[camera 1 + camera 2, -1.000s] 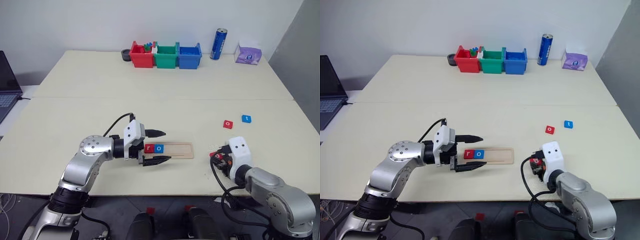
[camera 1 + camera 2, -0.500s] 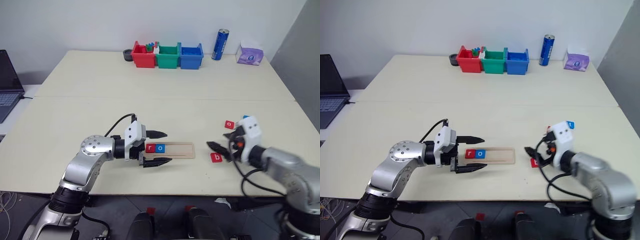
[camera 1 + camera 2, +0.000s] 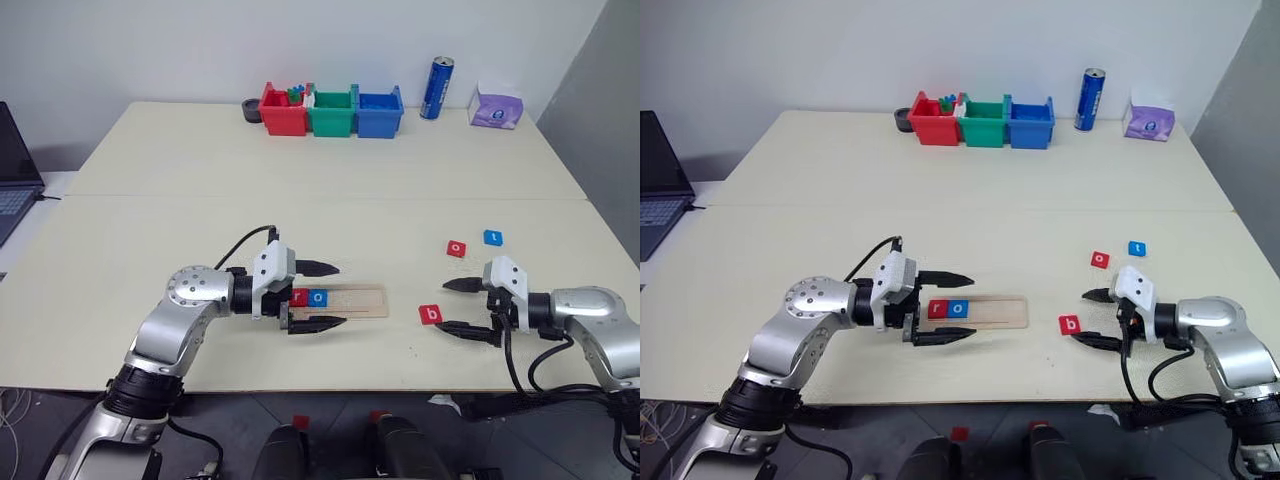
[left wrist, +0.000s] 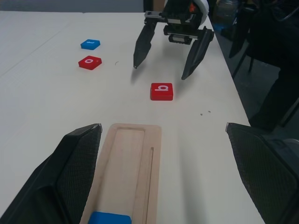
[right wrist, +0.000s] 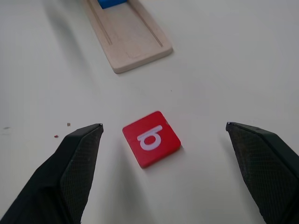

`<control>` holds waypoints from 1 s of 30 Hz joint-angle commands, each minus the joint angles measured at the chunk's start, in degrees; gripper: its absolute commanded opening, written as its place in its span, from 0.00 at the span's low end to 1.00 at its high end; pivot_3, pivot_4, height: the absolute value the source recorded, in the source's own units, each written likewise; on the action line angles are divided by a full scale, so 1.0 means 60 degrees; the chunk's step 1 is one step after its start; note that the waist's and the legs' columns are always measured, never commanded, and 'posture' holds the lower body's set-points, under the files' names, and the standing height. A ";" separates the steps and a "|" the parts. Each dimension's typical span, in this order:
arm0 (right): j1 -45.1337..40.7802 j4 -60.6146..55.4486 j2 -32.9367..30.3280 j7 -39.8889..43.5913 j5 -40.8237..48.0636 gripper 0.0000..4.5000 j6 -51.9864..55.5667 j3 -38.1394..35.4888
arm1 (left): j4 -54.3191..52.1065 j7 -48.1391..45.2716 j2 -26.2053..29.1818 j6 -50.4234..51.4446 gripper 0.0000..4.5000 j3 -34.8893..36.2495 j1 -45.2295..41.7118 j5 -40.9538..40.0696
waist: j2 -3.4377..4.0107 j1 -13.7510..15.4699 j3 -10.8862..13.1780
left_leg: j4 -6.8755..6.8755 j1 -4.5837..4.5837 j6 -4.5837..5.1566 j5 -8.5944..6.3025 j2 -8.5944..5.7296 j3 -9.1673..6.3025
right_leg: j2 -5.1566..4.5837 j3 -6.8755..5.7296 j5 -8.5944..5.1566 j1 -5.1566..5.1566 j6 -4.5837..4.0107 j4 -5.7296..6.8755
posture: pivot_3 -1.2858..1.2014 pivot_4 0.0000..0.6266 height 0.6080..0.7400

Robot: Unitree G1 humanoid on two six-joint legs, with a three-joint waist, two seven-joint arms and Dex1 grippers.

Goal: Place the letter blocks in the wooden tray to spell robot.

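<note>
Pale cream tabletop against a plain white wall, with red, green and blue plastic bins, a blue can and a purple tissue pack lined up along the far edge. Head views catch all that; the wrist views don't. Closer in, the long pale-wood tray with rounded ends has a flat red "r" tile and a blue "o" tile sitting at its left end. Left tool is spread wide, its fingers straddling those tiles. Right tool is also wide open, and the glossy red square "b" tile lies flat just ahead of its tips. Red "o" tile and blue "t" tile lie farther back.
</note>
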 commanded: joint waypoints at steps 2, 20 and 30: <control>-0.0133 0.0369 0.0183 0.0232 -0.0210 1.00 -0.0639 0.0367 | -0.0194 -0.0249 0.0129 -0.0141 1.00 -0.0041 0.0018 -0.0084 | 0.0000 0.0009 0.0000 | 0.0000 0.0000 0.0000 0.0000 -0.0001 0.0000 | 0.0000 -0.0001 0.0000 0.0000 -0.0001 -0.0001 | 0.52 0.24 1.00; -0.0142 0.1096 0.0309 0.0334 -0.0538 0.62 -0.1104 0.0627 | -0.0270 -0.0287 0.0146 -0.0091 1.00 -0.0047 -0.0014 -0.0035 | 0.0002 0.0013 0.0001 | 0.0002 0.0002 0.0000 0.0000 -0.0001 0.0002 | -0.0002 -0.0001 0.0002 0.0000 -0.0003 0.0001 | 0.52 0.24 1.00; -0.0967 -0.0206 0.0710 0.0151 -0.0130 0.32 -0.0098 0.0749 | 0.0027 -0.0256 0.0326 -0.0317 1.00 0.0380 -0.0086 -0.0075 | 0.0006 -0.0030 0.0003 | 0.0002 0.0007 0.0000 0.0000 0.0001 -0.0002 | -0.0002 0.0002 0.0002 0.0000 -0.0004 0.0006 | 0.52 0.24 1.00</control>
